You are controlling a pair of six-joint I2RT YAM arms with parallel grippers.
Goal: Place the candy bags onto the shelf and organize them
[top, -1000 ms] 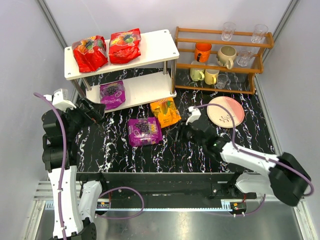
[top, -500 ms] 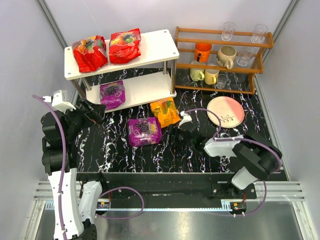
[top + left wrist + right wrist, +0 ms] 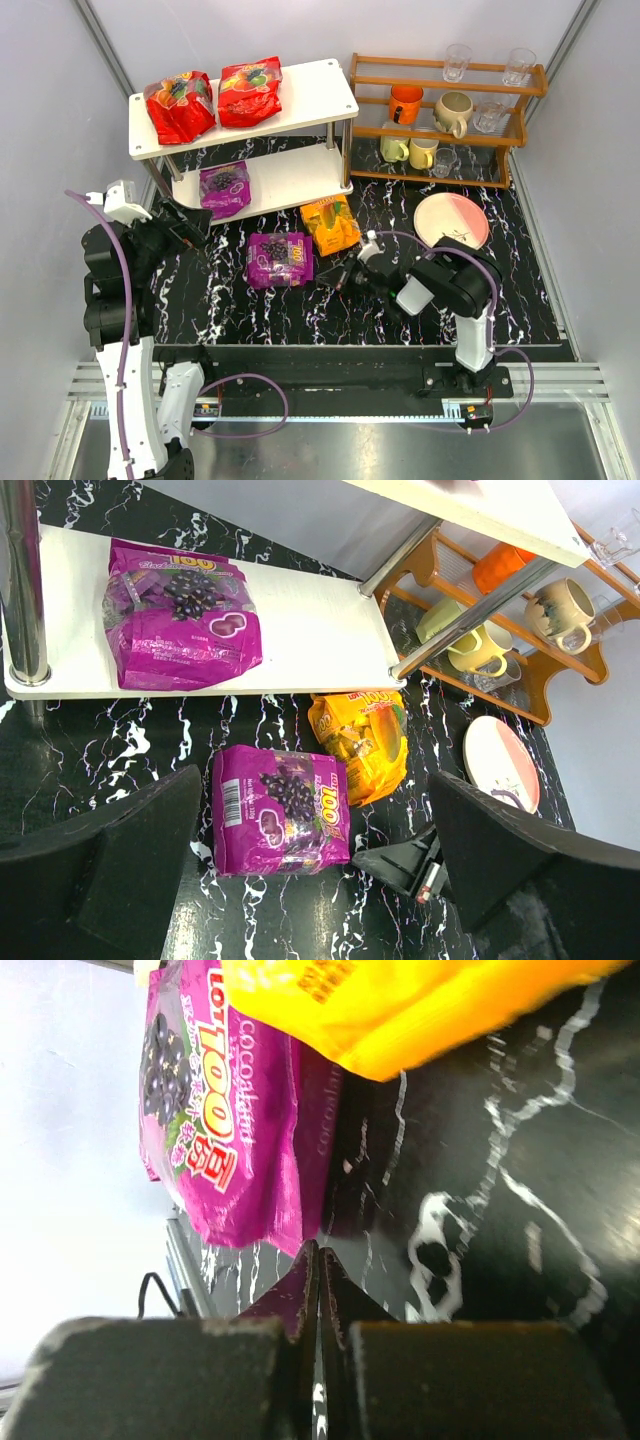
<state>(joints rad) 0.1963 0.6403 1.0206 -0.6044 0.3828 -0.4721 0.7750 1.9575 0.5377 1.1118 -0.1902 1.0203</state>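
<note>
On the top board of the white shelf (image 3: pixel 310 85) lie two red candy bags (image 3: pixel 180 105) (image 3: pixel 249 90). A purple bag (image 3: pixel 225 187) (image 3: pixel 180 615) lies on the lower board. A second purple bag (image 3: pixel 280 260) (image 3: pixel 280 810) (image 3: pixel 230 1130) lies flat on the black table, with the orange-yellow bag (image 3: pixel 331 222) (image 3: pixel 365 740) (image 3: pixel 400 1000) to its right. My right gripper (image 3: pixel 337 280) (image 3: pixel 320 1250) is shut low on the table, its tips at that purple bag's right edge with nothing between them. My left gripper (image 3: pixel 185 225) (image 3: pixel 312 810) hangs open by the shelf's left leg, holding nothing.
A brown wooden rack (image 3: pixel 445 110) with mugs and glasses stands at the back right. A pink plate (image 3: pixel 452 222) (image 3: pixel 500 775) lies in front of it, right of the orange-yellow bag. The shelf's metal legs (image 3: pixel 20 580) stand close to my left gripper.
My right arm has folded in and its gripper moved left along the table and shut. The purple bag on the table has slid a little to the left. The left arm has not moved.
</note>
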